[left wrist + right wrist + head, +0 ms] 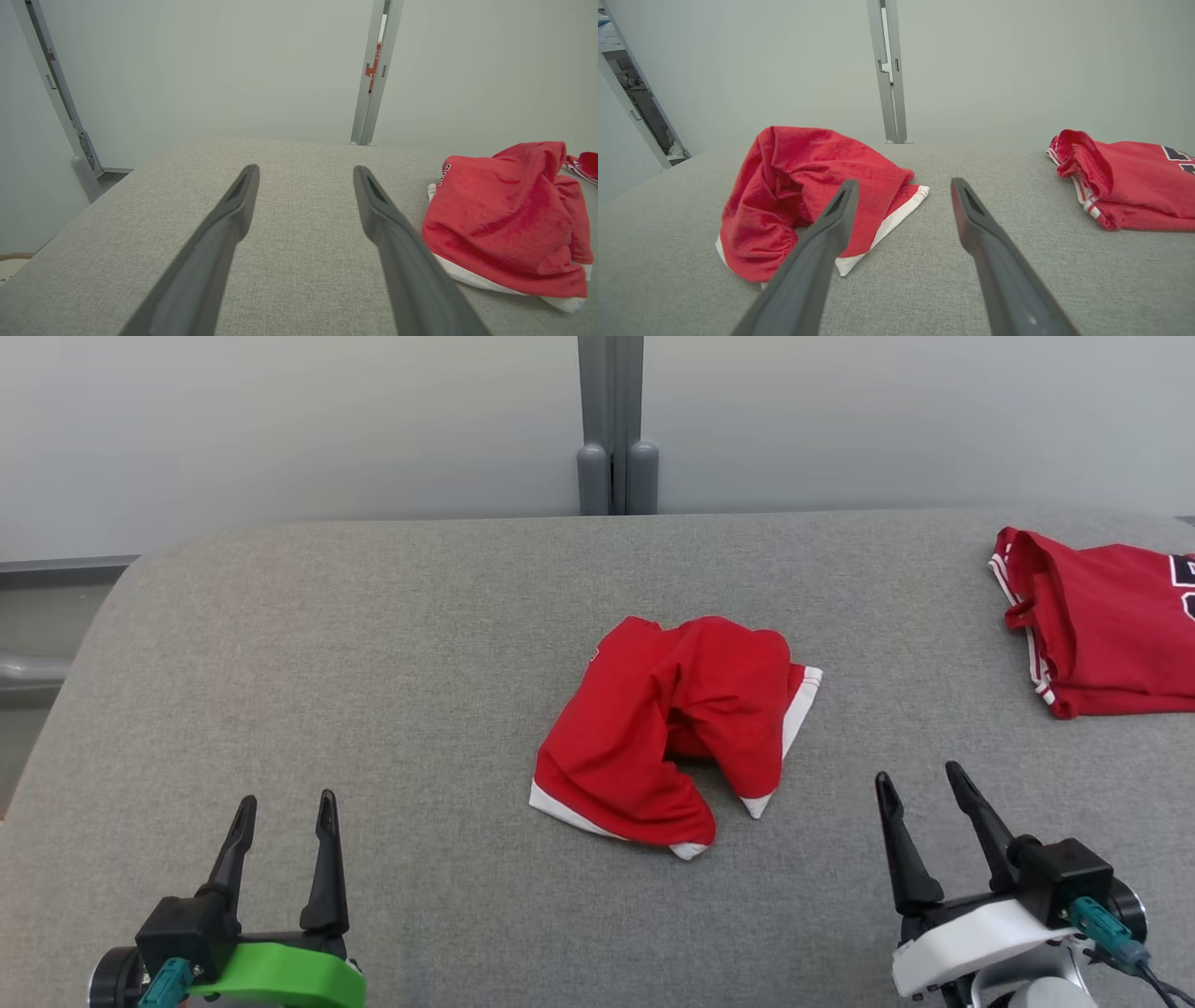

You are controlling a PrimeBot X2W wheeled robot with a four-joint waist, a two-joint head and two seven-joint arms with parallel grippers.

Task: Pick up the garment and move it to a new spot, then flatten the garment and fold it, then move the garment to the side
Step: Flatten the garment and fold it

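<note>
A crumpled red garment (669, 728) with white trim lies bunched in the middle of the grey padded table (373, 644). It shows at the right of the left wrist view (504, 219) and at the left of the right wrist view (803, 186). My left gripper (286, 810) hovers open near the front left, well apart from the cloth; its fingers (233, 205) hold nothing. My right gripper (922, 780) stands open at the front right, a short way right of the garment, with its left finger (833, 219) in front of the cloth's white hem.
A second red garment (1102, 621) with striped trim and dark lettering lies flat at the table's far right edge, seen too in the right wrist view (1134, 182). A grey post (614, 425) rises behind the table against a pale wall. The table's left edge (65, 700) drops away.
</note>
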